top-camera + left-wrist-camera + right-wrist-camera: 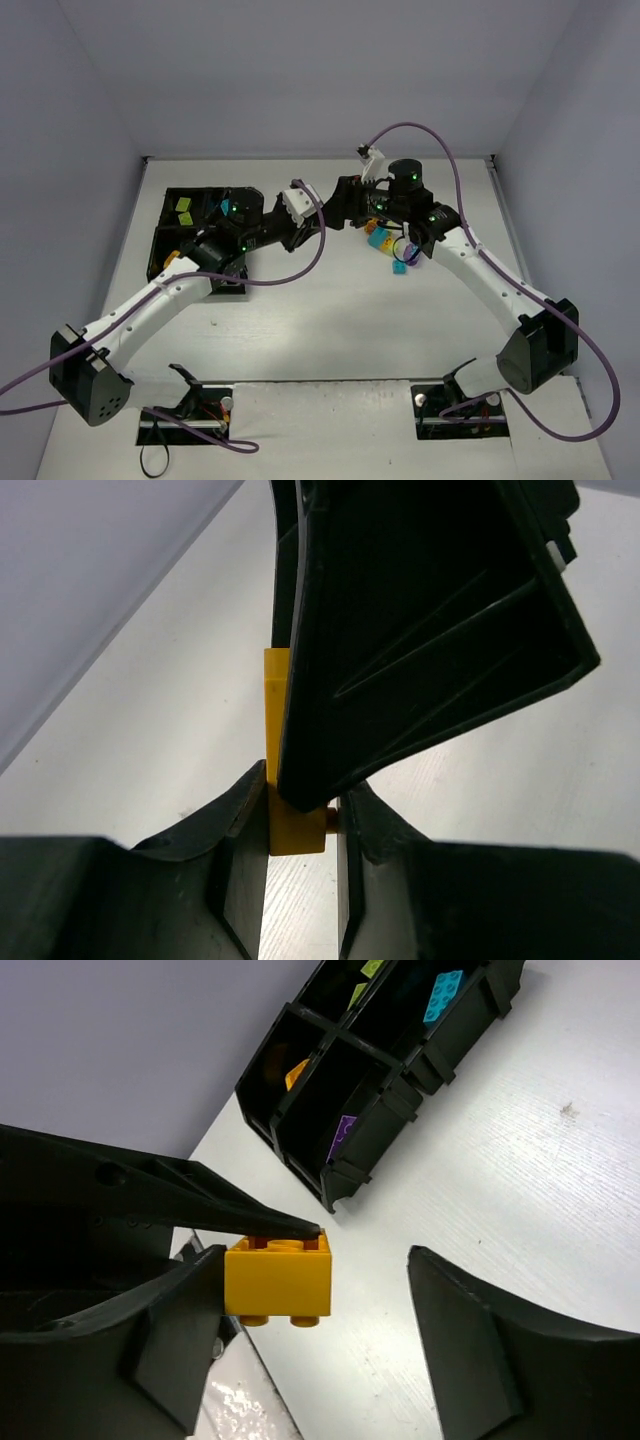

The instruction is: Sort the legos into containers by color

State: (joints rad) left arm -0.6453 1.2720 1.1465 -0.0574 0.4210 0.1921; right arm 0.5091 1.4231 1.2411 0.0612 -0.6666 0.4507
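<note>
L jaws pinch orange brick (297, 835) over counter (520, 1160); R finger (420, 630) hides most of it. R jaws gape wide around it. Tray (330, 1175) cut off at the top edge of the R wrist view.

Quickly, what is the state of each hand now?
Left hand: closed on the orange brick.
Right hand: open, holding nothing.
</note>
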